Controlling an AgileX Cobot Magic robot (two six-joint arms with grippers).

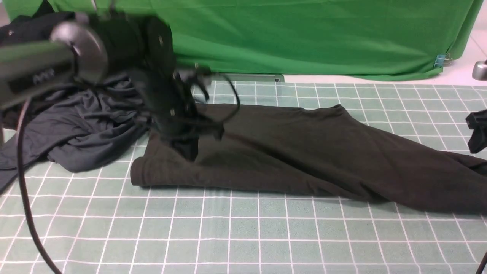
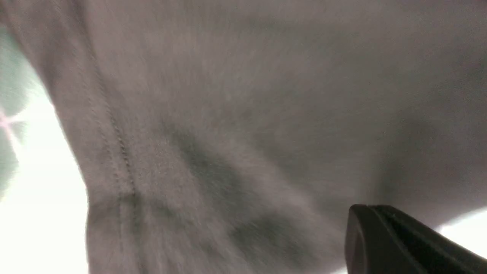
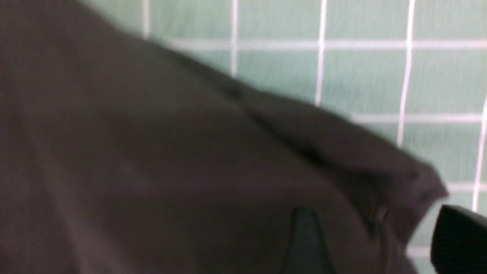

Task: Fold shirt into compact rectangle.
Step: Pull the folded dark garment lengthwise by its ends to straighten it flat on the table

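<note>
The dark brownish-black shirt [image 1: 289, 152] lies as a long folded strip across the checked table, with no logo showing. My left gripper [image 1: 186, 146] stands over its left end and looks shut and empty. In the left wrist view the shirt [image 2: 228, 114] fills the frame and only one finger [image 2: 376, 239] shows. My right gripper [image 1: 477, 129] is at the far right edge, above the shirt's right end. In the right wrist view a bunched corner of the shirt [image 3: 380, 198] sits below the open fingers [image 3: 460, 239], on the table.
A crumpled slate blue-grey garment [image 1: 83, 129] lies against the shirt's left end, with a black garment [image 1: 23, 30] behind it. A green backdrop [image 1: 304, 38] closes off the far side. The left arm's cable [image 1: 26, 198] hangs over the checked tablecloth [image 1: 243, 236].
</note>
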